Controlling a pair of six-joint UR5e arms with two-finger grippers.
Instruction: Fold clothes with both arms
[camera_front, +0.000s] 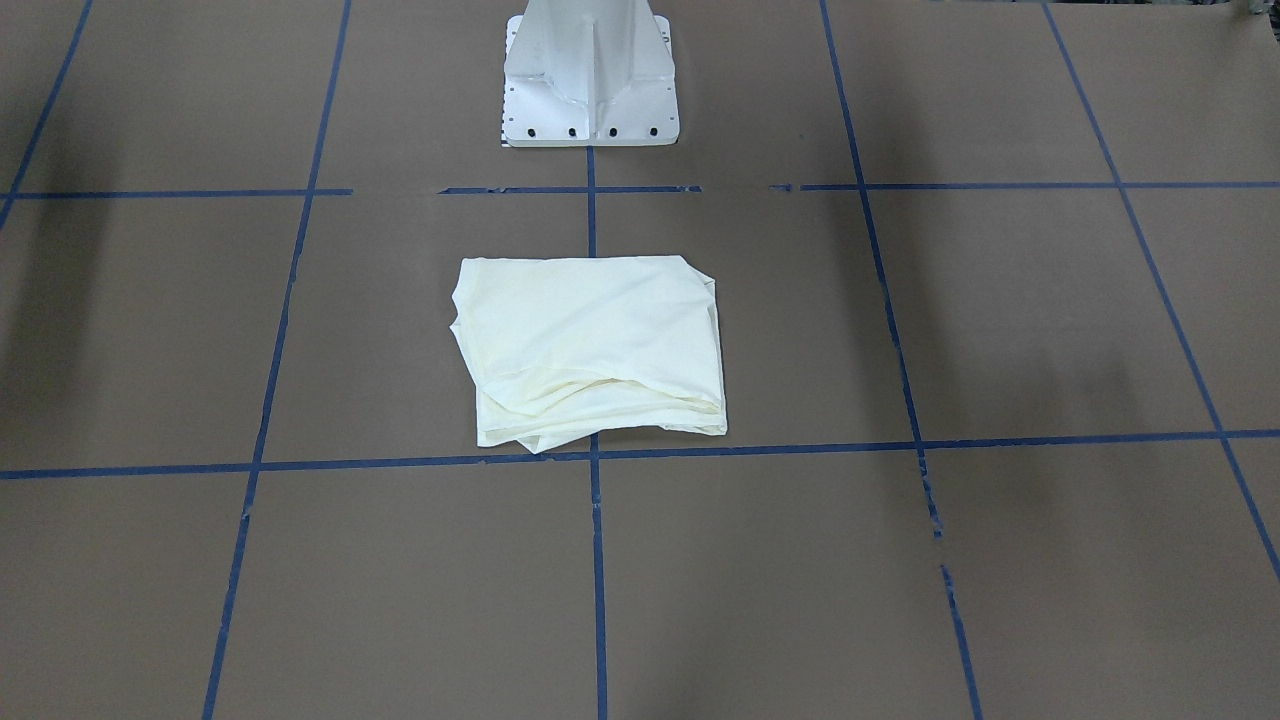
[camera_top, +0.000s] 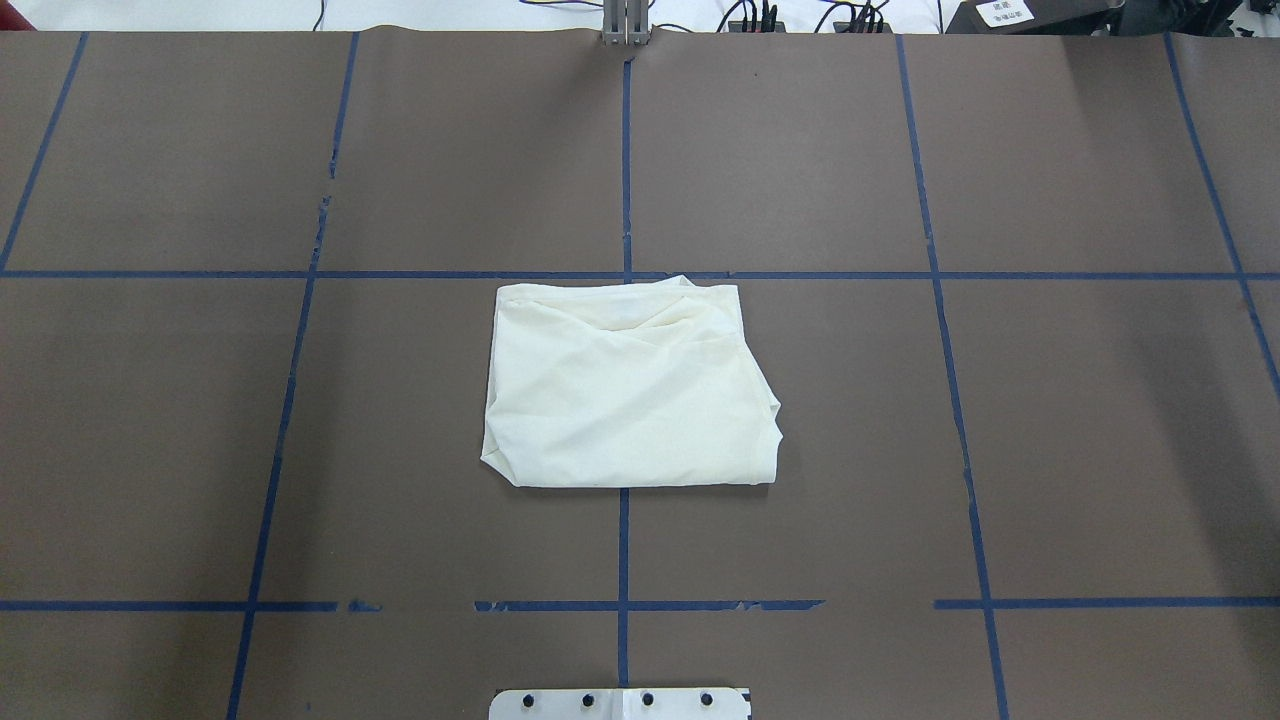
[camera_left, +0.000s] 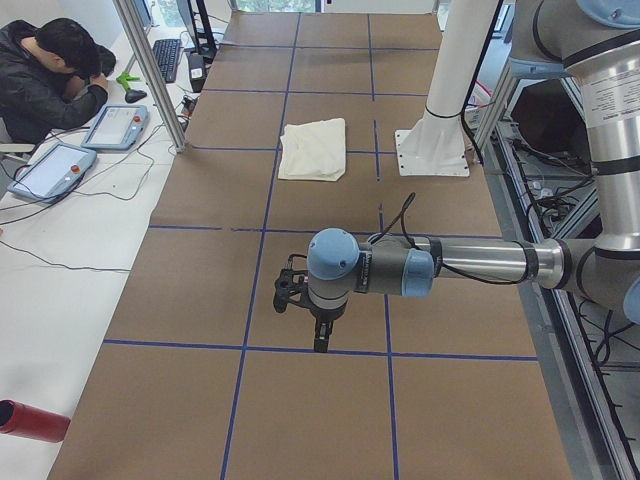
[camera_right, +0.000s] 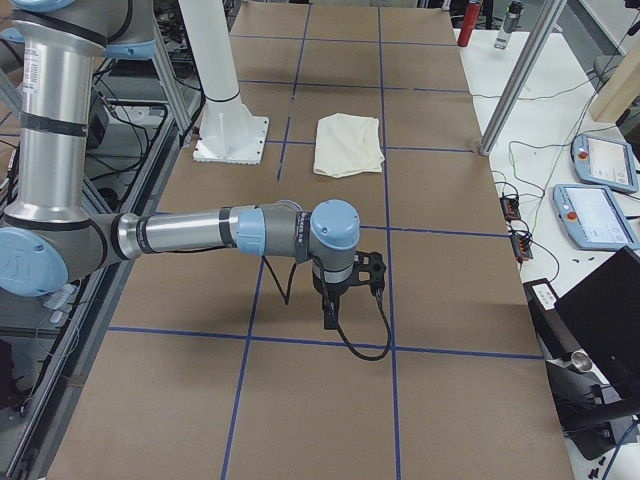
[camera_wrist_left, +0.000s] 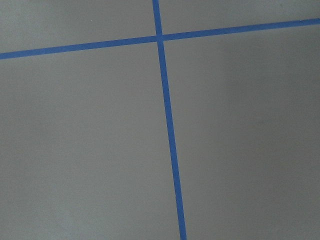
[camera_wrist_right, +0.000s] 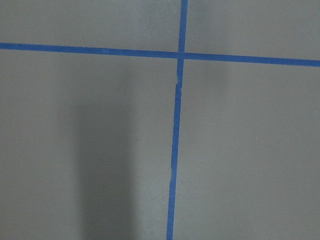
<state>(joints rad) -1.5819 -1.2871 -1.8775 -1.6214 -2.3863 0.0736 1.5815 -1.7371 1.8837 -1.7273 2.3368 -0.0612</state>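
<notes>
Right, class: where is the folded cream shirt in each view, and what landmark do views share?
Front-facing: shirt centre, below the pedestal base.
Overhead: centre, above the base.
Exterior left: upper middle, left of base.
Exterior right: upper middle, right of base.
Left wrist: not in it.
Right wrist: not in it.
Shared landmark: that base, exterior views only.

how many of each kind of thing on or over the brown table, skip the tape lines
folded cream shirt: 1
white pedestal base: 1
robot arms: 2 (left arm, right arm)
total: 4
</notes>
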